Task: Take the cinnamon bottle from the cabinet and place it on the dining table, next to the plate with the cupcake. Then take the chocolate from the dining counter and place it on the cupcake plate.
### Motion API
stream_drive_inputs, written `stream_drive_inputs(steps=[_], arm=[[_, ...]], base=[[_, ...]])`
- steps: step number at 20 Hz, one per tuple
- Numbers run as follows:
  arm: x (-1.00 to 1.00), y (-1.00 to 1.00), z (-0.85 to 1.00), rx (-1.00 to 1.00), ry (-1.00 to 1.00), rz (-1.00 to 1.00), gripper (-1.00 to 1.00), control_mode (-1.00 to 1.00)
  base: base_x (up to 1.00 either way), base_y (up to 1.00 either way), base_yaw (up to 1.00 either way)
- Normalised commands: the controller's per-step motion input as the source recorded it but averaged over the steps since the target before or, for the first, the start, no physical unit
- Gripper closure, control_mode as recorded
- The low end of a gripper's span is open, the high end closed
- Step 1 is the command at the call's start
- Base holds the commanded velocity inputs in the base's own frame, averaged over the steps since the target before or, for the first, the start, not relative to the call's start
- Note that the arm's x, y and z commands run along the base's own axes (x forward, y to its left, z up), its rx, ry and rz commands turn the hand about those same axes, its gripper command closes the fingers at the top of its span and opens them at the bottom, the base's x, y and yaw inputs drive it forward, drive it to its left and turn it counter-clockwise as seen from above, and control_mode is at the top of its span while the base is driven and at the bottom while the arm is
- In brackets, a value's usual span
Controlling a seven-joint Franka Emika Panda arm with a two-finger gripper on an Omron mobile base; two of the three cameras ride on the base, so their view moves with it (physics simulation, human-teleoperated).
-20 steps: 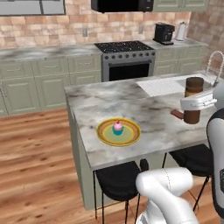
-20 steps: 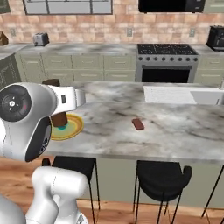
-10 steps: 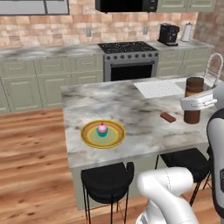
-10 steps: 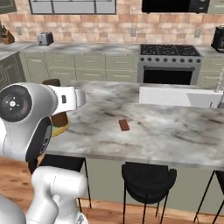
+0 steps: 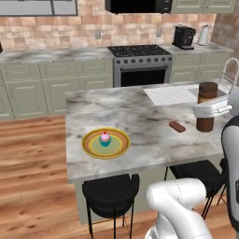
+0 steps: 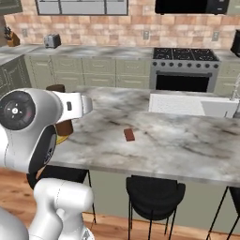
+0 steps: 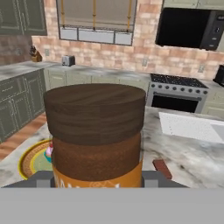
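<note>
Dining table [image 5: 140,135] w/ grey-white veined marble top is carrying three things. Yellow plate [image 5: 106,143] is sitting near the front left corner, w/ the cupcake [image 5: 105,138] standing upright in its middle. Chocolate [image 5: 177,126] is lying flat on bare marble well right of the plate, apart from it. A white sink basin [image 5: 170,95] is sitting flush in the top toward the far right side.

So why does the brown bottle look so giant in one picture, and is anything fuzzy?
In the hand view the brown cylindrical cinnamon bottle sits right at the lens, so it looms huge and its orange label looks soft. In the left base view the same bottle is small; the light there is flat, with faint shadows under the yellow round plate.
</note>
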Motion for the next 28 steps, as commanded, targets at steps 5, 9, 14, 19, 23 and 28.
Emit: stream_drive_inputs(steps=[5, 9, 14, 19, 23, 28], arm=[[0.00, 0.00, 0.00, 0.00, 0.00, 0.00, 1.00, 1.00], [0.00, 0.00, 0.00, 0.00, 0.00, 0.00, 1.00, 1.00], [0.00, 0.00, 0.00, 0.00, 0.00, 0.00, 1.00, 1.00], [0.89, 0.17, -0.17, 0.00, 0.00, 0.17, 1.00, -1.00], [1.00, 0.68, -0.44, 0.00, 0.05, 0.35, 1.00, -1.00], [0.74, 0.64, -0.86, 0.00, 0.01, 0.46, 1.00, -1.00]], base=[[0.62, -0.07, 0.08], [0.81, -0.03, 0.09], [0.93, 0.00, 0.07], [0.00, 0.00, 0.00], [0.00, 0.00, 0.00], [0.00, 0.00, 0.00]])
